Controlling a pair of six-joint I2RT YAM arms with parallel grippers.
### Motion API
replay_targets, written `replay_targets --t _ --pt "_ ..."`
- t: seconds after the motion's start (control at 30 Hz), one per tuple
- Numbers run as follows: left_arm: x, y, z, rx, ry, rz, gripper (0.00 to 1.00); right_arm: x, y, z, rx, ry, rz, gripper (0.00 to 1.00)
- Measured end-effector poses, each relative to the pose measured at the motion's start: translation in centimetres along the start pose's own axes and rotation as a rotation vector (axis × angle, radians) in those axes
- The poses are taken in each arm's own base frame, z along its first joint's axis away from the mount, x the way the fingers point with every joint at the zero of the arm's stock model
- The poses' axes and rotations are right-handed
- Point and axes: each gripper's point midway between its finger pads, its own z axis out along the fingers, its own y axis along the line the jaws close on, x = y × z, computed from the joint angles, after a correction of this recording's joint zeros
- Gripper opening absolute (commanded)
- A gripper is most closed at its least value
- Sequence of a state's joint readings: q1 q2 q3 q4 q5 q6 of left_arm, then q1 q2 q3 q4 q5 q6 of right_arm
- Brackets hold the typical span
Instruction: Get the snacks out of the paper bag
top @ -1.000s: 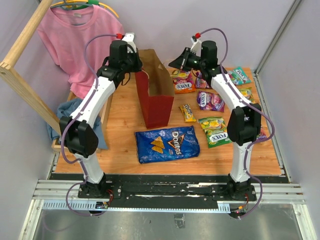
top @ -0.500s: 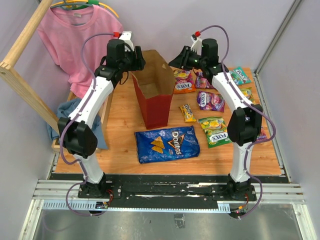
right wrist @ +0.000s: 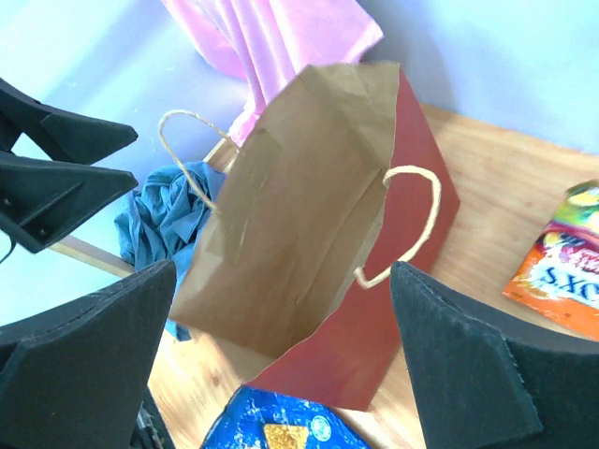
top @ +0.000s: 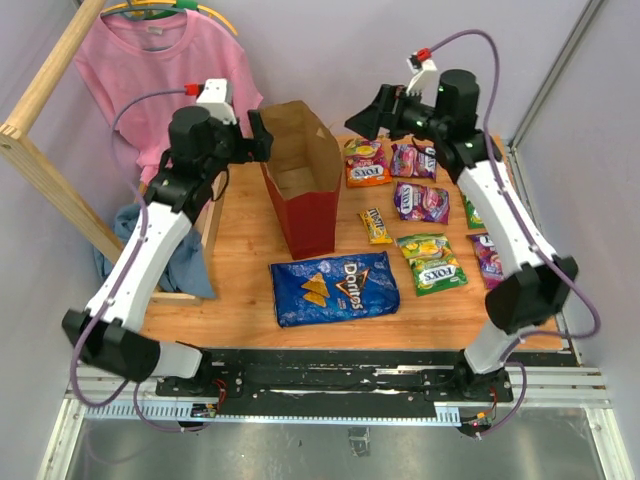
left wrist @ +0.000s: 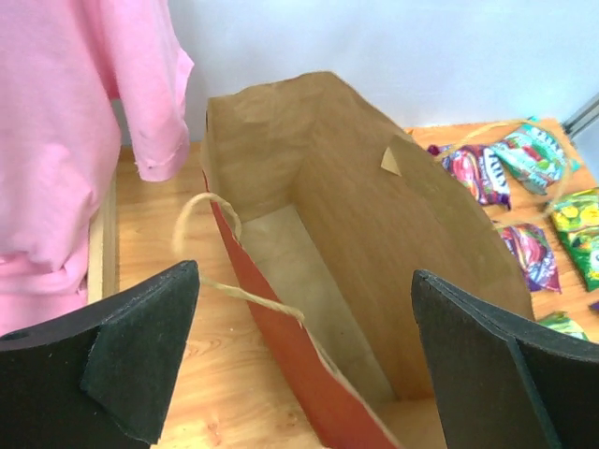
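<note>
dark red paper bag [top: 312, 215] stands open on wooden table [top: 235, 290]
left gripper [top: 258, 135] and right gripper [top: 372, 112] flank its rim, both wide apart, gripping nothing; blue doritos bag [top: 335, 287] lies nearby.

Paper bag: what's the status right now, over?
Left hand open, right hand open, neither holding anything. Paper bag upright, visible inside bare. Doritos bag and candy packets on table.
</note>
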State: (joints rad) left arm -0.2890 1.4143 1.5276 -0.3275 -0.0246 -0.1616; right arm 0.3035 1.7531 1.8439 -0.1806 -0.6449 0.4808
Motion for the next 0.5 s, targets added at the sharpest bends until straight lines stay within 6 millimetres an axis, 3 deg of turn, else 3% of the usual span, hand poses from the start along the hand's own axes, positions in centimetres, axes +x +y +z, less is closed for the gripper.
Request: replay_targets --t 0.17,0.27,0.37,0.5 --pt "-2.6 0.0 -5.8 0.007 -0.151 -0.006 1.00 -2.8 4.6 -5.8 0.002 -0.116 -0.147 0.98" --pt "-4.5 0.3 -9.1 -0.003 -0.264 -0.018 1.00 -3.1 5.4 -7.6 0.010 -0.158 -0.190 0.98" --pt "-5.1 0.9 -11.8 -0.023 -0.351 -0.038 1.00 -1.2 4.2 -8.2 0.038 -0.156 -0.183 0.98" --pt "-2.6 2.1 -13.5 -0.051 -0.389 -0.059 1.00 3.6 0.1 -8.8 0.120 -0.099 -0.123 0.98"
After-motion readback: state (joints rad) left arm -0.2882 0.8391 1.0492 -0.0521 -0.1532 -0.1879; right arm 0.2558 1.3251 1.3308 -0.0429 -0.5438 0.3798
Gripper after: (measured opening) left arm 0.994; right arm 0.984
